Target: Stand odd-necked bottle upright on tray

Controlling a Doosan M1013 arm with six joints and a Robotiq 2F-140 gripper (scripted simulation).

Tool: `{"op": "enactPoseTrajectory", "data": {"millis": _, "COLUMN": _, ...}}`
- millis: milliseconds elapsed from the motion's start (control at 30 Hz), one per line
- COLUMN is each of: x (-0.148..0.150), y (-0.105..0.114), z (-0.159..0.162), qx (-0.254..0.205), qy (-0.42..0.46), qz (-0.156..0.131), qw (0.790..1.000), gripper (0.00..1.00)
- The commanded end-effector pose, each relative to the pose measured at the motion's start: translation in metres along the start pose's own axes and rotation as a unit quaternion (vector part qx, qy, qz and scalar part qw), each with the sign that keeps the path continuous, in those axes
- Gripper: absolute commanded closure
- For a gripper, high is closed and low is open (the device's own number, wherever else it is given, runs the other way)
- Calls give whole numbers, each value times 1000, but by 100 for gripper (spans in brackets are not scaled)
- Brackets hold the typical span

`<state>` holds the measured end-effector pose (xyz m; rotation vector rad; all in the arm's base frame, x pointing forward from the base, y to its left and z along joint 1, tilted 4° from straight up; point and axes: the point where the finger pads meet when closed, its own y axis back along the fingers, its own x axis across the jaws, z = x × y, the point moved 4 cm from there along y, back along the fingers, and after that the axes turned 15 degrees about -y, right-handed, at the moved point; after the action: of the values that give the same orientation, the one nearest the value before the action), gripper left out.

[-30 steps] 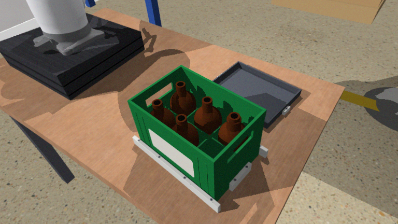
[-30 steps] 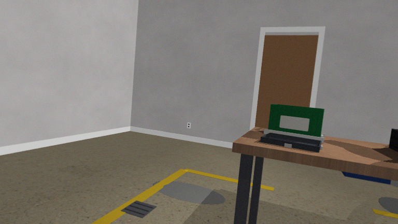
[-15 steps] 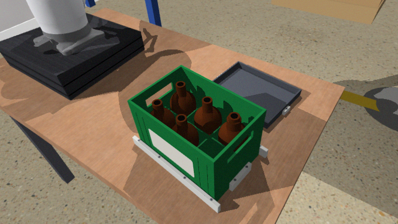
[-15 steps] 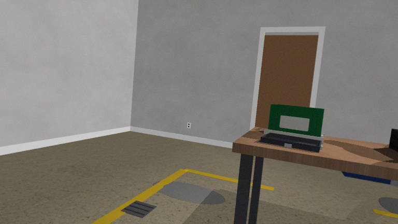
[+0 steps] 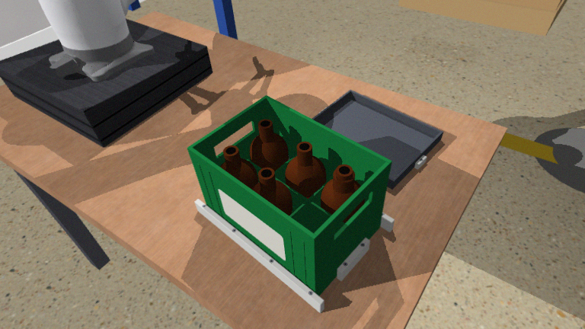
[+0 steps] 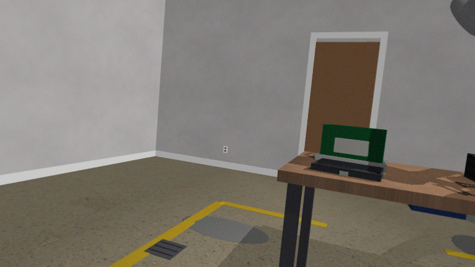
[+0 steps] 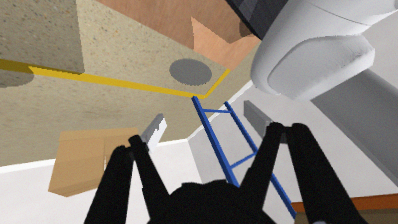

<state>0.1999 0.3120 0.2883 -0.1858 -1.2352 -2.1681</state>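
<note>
A green crate (image 5: 290, 192) stands on the wooden table and holds several brown bottles upright. The bottle at the right (image 5: 341, 186) has a visibly thicker neck than the others, such as the back one (image 5: 267, 145) and the middle one (image 5: 305, 167). One front cell of the crate is empty. A dark grey tray (image 5: 378, 132) lies flat just behind the crate, with nothing on it. Crate (image 6: 353, 143) and tray (image 6: 347, 168) also show in the exterior view. My gripper (image 7: 202, 114) shows only in the wrist view; it is open, holds nothing, and points away from the table toward the floor.
The arm's white base (image 5: 87, 28) stands on a black plinth (image 5: 102, 81) at the table's back left. White stop rails (image 5: 257, 249) bound the crate's foot. A blue ladder-like frame (image 7: 230, 150) and a cardboard box (image 7: 82, 160) are off the table.
</note>
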Motion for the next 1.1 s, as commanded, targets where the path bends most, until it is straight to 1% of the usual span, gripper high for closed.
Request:
{"op": "enactPoseTrajectory", "data": {"millis": 0, "x": -30, "y": 21, "z": -19, "qx": 8, "qy": 2, "qz": -25, "qw": 1000, "gripper": 0}}
{"op": "enactPoseTrajectory", "data": {"millis": 400, "x": -102, "y": 88, "z": -91, "qx": 42, "qy": 5, "qz": -93, "qw": 995, "gripper": 0}}
{"op": "enactPoseTrajectory", "data": {"millis": 467, "x": -102, "y": 88, "z": -91, "qx": 42, "qy": 5, "qz": -93, "qw": 995, "gripper": 0}}
{"op": "enactPoseTrajectory", "data": {"millis": 500, "x": -117, "y": 105, "z": -110, "qx": 51, "qy": 5, "qz": -106, "qw": 993, "gripper": 0}}
{"op": "enactPoseTrajectory", "data": {"millis": 600, "x": -127, "y": 118, "z": -127, "qx": 59, "qy": 6, "qz": -117, "qw": 991, "gripper": 0}}
{"op": "enactPoseTrajectory", "data": {"millis": 967, "x": -167, "y": 182, "z": -213, "qx": 100, "qy": 5, "qz": -162, "qw": 982, "gripper": 0}}
{"op": "enactPoseTrajectory", "data": {"millis": 1033, "x": -167, "y": 182, "z": -213, "qx": 100, "qy": 5, "qz": -162, "qw": 982, "gripper": 0}}
{"op": "enactPoseTrajectory", "data": {"millis": 1067, "x": -174, "y": 198, "z": -237, "qx": 112, "qy": 4, "qz": -171, "qw": 979, "gripper": 0}}
